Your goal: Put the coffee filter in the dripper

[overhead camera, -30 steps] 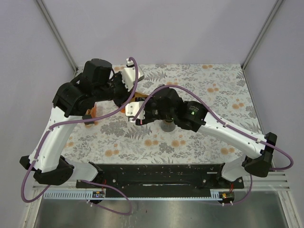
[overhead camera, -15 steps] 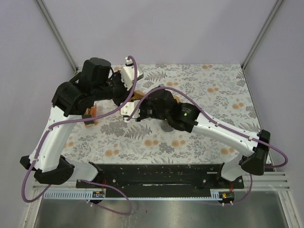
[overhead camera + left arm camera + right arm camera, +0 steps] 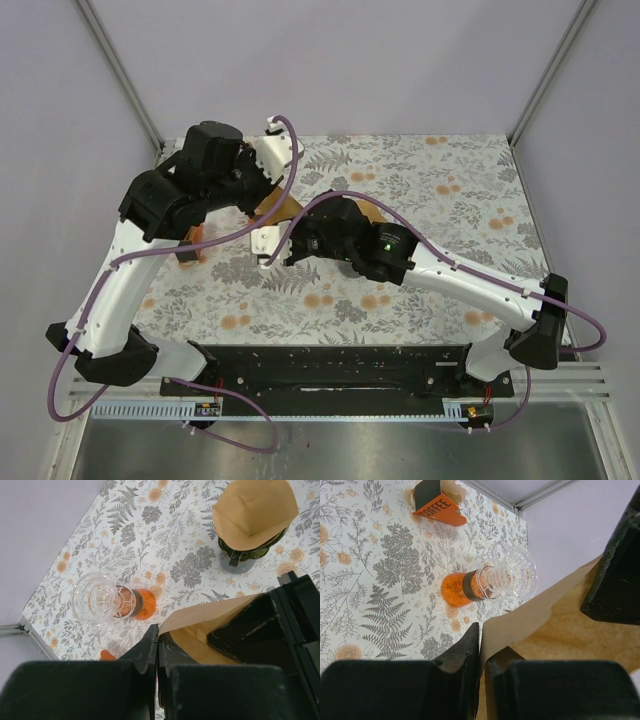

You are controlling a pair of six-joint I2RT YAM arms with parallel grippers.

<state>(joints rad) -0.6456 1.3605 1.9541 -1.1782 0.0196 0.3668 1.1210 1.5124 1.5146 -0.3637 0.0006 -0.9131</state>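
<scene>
Above the table [image 3: 150,535]: coffee filter [image 3: 555,630], two grips
My right pincer [image 3: 481,639] has just nipped its edge, left pincer [image 3: 157,641] pinching too; I can now open it for the dripper [image 3: 260,549].

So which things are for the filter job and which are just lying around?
For the job: filter, pinched by left fingers and right fingers; clear, empty dripper, sitting on the orange flask.
Just lying about: second filter in the green vessel; coffee box.
</scene>
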